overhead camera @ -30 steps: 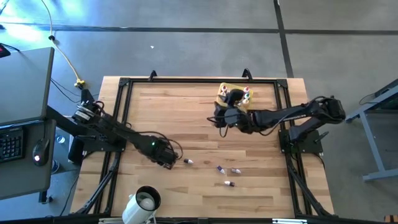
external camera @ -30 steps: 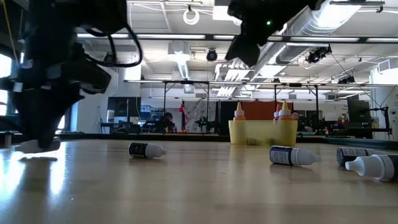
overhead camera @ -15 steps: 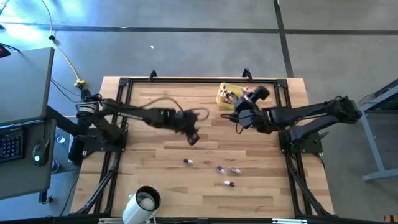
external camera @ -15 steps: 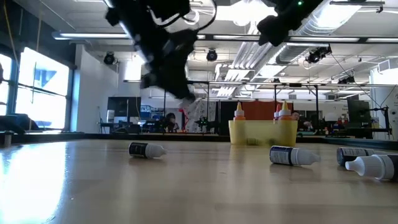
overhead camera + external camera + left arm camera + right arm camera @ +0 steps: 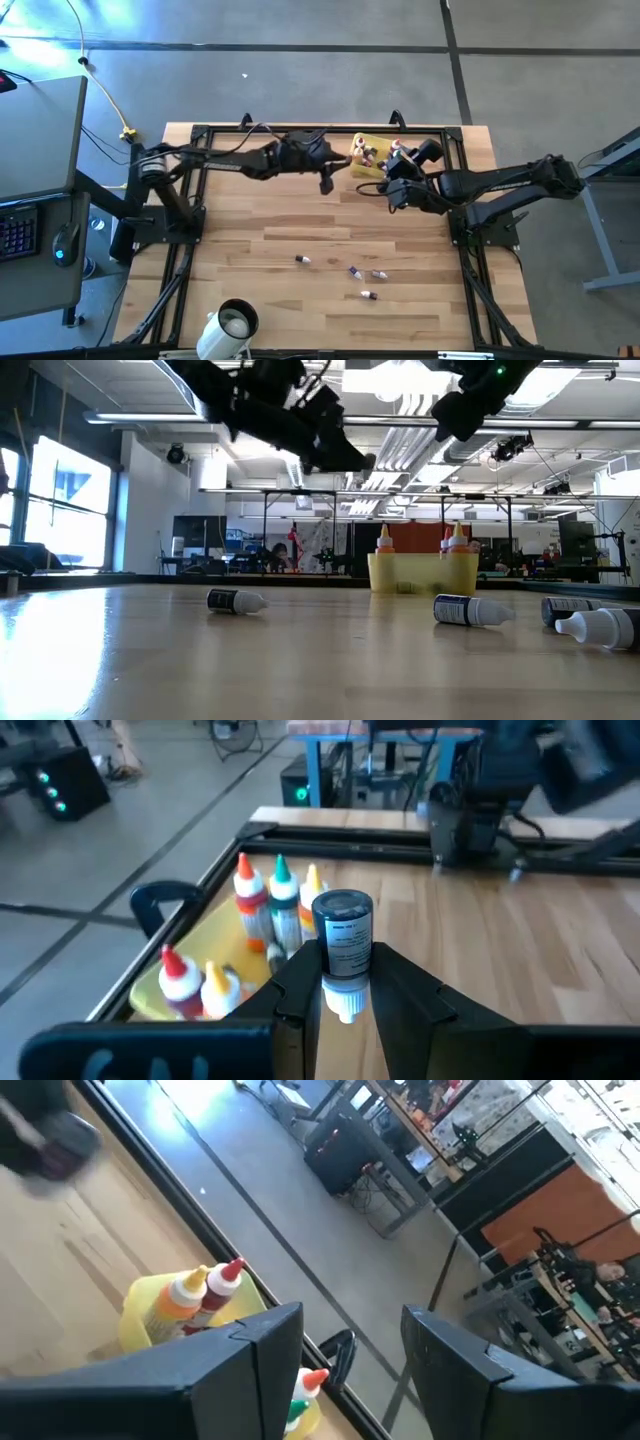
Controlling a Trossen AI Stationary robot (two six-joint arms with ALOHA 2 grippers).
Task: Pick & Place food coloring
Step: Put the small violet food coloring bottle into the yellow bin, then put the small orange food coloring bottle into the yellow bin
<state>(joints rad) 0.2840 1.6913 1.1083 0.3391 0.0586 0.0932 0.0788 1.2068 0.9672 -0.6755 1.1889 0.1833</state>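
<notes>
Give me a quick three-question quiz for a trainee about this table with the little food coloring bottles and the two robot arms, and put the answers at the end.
1. True or false: the left gripper is shut on a bottle.
2. How many bottles lie loose on the wooden table in the high view?
A. one
B. four
C. nine
3. Fill in the missing word: the bottles already put away stand in a yellow ____ at the table's far edge.

Key
1. True. A white-capped bottle sits between its fingers, near the tray.
2. B. Four lie on the near half.
3. Tray. The right gripper is open and empty beside it.
</notes>
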